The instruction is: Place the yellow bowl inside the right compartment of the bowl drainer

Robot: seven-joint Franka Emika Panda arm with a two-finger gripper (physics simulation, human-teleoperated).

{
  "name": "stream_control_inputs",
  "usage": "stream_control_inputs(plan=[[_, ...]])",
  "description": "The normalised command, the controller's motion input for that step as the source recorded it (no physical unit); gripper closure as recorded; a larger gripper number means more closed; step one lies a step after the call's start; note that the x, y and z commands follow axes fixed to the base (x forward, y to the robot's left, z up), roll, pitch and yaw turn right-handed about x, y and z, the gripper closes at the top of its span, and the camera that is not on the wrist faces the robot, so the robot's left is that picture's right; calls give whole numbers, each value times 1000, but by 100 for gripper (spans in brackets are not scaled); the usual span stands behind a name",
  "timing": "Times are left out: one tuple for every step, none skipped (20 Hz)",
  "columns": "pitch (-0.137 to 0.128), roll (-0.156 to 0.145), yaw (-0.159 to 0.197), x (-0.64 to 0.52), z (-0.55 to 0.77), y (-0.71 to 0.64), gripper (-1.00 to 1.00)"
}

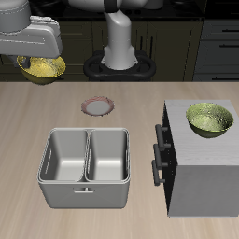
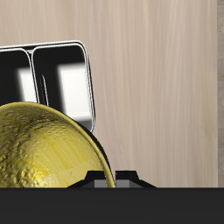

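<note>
Gripper [image 1: 42, 58]: at the upper left of the exterior frame, raised above the table's back edge; clenched on the yellow bowl's rim, fingers mostly hidden behind the bowl and the grey wrist housing.
Yellow bowl [image 1: 41, 68]: carried in the air under the gripper, upper left of the exterior frame, clear of the table; glossy, golden, textured. Seen close in the wrist view [image 2: 45, 149], filling much of that picture, hollow inner side toward the camera, dark rim line along its edge.
Bowl drainer [image 1: 84, 191]: lower left-centre of the exterior frame, near the table's front edge; grey metal tub with rounded rim and a central divider. Also in the wrist view [image 2: 80, 52], partly cut off by the frame edge and partly covered by the bowl.
Right compartment [image 1: 65, 157]: the bin at the frame-right half of the drainer in the exterior view; nothing inside, grey floor showing.
Other bin [image 1: 108, 157]: beside it across the divider, likewise bare.
Bowl to drainer: well apart; bowl farther back and higher, not over either bin.
Greener bowl [image 1: 209, 120]: similar in size, resting on top of the grey box, right side of the exterior frame.
Grey box [image 1: 201, 177]: big, with dark handles facing the drainer, just beside it.
Small round ring [image 1: 98, 104]: flat on the table, pinkish rim, behind the drainer.
Table [image 1: 28, 121]: light wood grain.
</note>
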Motion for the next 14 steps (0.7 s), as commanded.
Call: stream_control_inputs(plan=[[13,50,-22,663,-27,573,100],[-2,27,-23,13,1,126,100],[12,41,-31,203,-56,259,100],[35,23,-22,402,-209,348,100],[32,17,20,158,-152,168,100],[36,-4,-21,111,-167,106,100],[6,-6,6,-45,-40,74,100],[21,30,42,264,-174,291,100],[5,9,-27,-60,-22,69,100],[35,26,14,215,-150,301,100],[20,5,-20,93,-82,199,100],[19,19,4,3,-56,190,100],[-2,56,54,90,-78,329,100],[29,13,-15,107,-96,211,100]])
